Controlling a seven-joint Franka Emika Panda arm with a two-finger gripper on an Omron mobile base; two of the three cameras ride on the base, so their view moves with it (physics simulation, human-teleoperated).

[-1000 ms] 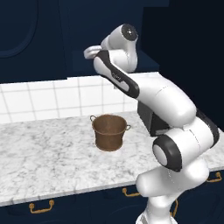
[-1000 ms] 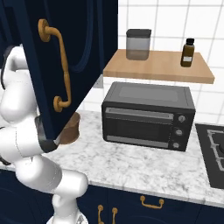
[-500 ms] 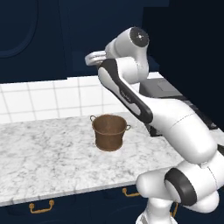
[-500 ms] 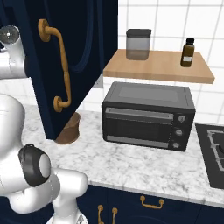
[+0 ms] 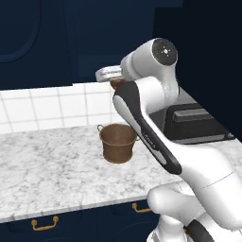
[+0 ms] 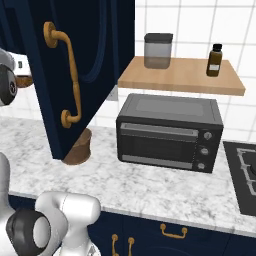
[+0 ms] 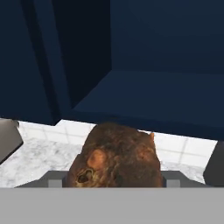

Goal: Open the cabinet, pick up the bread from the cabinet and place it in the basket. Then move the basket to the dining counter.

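Note:
My gripper [image 5: 115, 80] is shut on the bread [image 5: 116, 83], a golden-brown bun, and holds it high in front of the open cabinet. The hand view has the bread [image 7: 116, 157] between my fingertips, with the cabinet's bare navy shelf [image 7: 153, 96] behind it. The cabinet door [image 6: 85, 65] stands swung open, its brass handle [image 6: 68, 75] facing the right base view. Below and slightly right of my hand, the brown woven basket [image 5: 118, 142] rests on the marble worktop; the door hides part of the basket [image 6: 79, 149]. The dining counter is out of view.
A black toaster oven [image 6: 167, 132] stands on the worktop [image 5: 47, 170] right of the basket, under a wooden shelf [image 6: 180, 75] carrying a jar and a bottle. A cooktop [image 6: 242, 175] lies at the far right. Navy drawers with brass pulls [image 5: 45, 223] run below.
My arm has swung its elbow back and down. The hand, with the bread in it, has come a little lower and away from the cabinet. The basket has stayed put.

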